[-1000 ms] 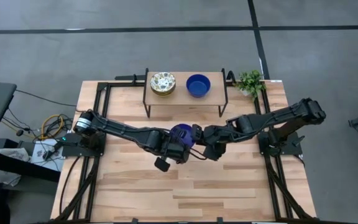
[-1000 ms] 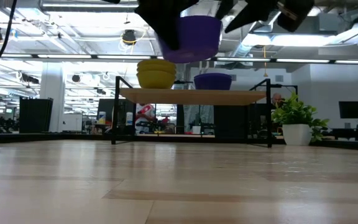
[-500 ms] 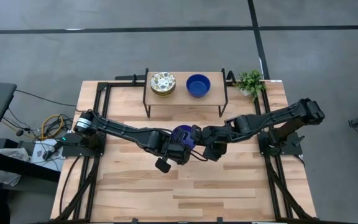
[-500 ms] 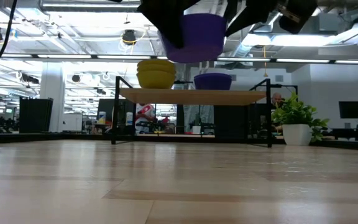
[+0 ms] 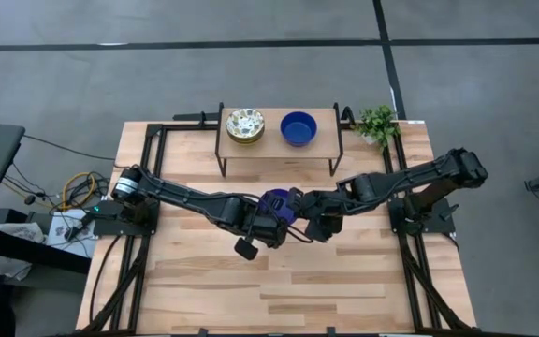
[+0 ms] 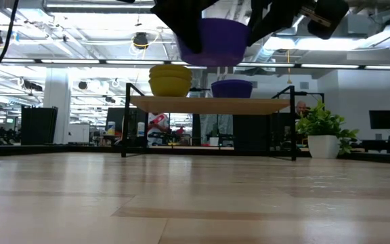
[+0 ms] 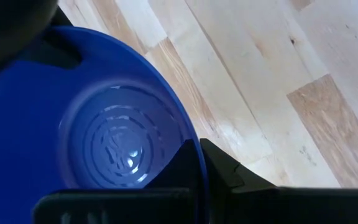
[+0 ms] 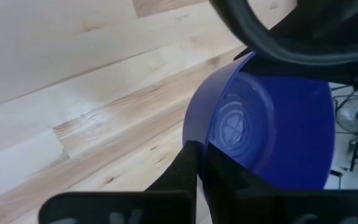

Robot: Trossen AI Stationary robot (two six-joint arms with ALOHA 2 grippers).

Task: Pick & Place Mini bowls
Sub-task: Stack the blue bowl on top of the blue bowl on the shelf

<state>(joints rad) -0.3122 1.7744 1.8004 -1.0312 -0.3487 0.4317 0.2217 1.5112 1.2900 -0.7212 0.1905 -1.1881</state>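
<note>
A glossy blue mini bowl (image 5: 277,200) hangs in the air over the middle of the table, also seen high up in the low view (image 6: 214,42). My left gripper (image 5: 269,215) is shut on its rim from the left. My right gripper (image 5: 299,207) is shut on the opposite rim. On the wooden shelf (image 5: 279,145) at the far edge, a stack of patterned mini bowls (image 5: 245,124) and another blue mini bowl (image 5: 298,128) rest on their bases. My left gripper pinches the bowl's rim (image 7: 197,163), one finger (image 7: 178,171) inside the bowl and one (image 7: 232,177) outside. It comes slanting down from the table's left. The bowl is lifted clear, its opening up. My right gripper pinches the rim (image 8: 196,147) on the other side of the bowl, one finger (image 8: 229,177) inside and one (image 8: 182,171) outside. It comes slanting down from the table's right. The bowl hangs clear of the table between both grippers.
A small potted plant (image 5: 378,123) stands at the far right corner beside the shelf. Black frame rails (image 5: 146,187) run along the table's left and right sides. Bare wooden tabletop (image 5: 288,290) lies below and in front of the held bowl.
My right gripper has shut on the rim of the blue bowl, which my left gripper kept holding. The bowl has stayed in the air over the table's middle, barely shifting toward the right.
</note>
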